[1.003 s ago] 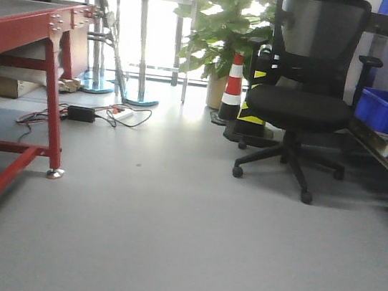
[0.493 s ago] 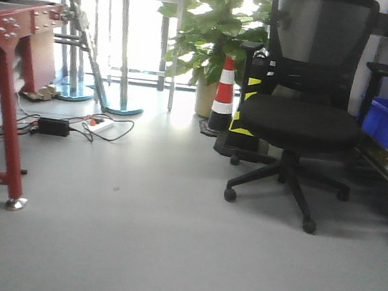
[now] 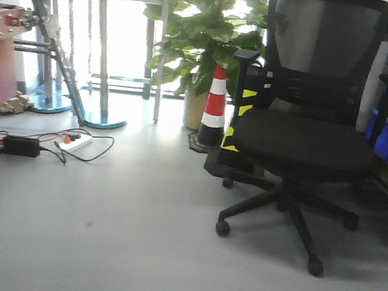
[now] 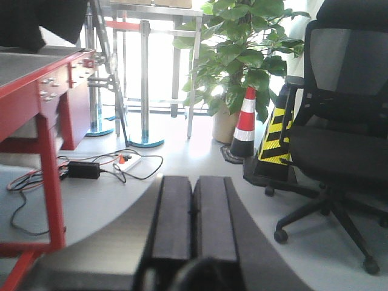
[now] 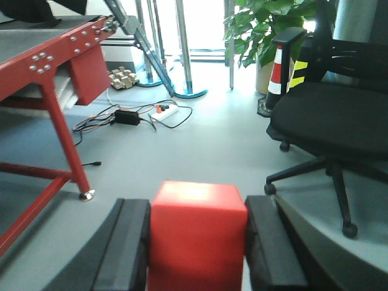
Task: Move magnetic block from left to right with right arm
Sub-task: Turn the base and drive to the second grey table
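Right claw pinching magnetic block square between both pads, in the air clear of the table. Left claw pressed together, empty. Plan: firm squeeze, carry level, release only once seated

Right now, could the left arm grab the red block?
Probably not. The block sits clamped in the right claw, which covers two of its sides. The left claw is shut, and its own camera shows no block ahead.

The magnetic block is smooth, matt red; the fingers of the right gripper look matt black plastic. The bench frame is glossy red metal.
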`<state>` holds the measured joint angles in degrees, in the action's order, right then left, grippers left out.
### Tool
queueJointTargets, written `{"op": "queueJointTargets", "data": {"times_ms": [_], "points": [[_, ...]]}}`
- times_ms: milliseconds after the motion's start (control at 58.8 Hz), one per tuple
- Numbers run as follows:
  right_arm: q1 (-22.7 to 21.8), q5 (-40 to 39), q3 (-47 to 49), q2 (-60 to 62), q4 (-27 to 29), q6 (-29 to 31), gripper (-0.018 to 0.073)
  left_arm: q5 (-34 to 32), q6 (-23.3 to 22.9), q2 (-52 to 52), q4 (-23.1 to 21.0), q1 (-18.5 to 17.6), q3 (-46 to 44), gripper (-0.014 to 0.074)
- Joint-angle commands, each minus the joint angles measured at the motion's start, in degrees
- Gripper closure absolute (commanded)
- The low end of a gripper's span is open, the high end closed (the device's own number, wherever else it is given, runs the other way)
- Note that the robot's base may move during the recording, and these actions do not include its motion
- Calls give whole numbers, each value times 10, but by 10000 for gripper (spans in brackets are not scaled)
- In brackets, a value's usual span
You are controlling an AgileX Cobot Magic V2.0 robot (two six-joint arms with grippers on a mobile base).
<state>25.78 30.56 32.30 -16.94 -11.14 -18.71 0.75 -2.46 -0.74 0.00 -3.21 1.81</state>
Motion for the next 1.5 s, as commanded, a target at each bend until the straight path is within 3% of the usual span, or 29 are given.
{"op": "queueJointTargets", "data": {"times_ms": [0,1479], "points": [[-3,-50,17,-6,-10,5,388,-51,-2,-6,0,1,5,713],[-3,-51,17,-6,-10,5,388,-51,-2,-6,0,0,5,713]]}}
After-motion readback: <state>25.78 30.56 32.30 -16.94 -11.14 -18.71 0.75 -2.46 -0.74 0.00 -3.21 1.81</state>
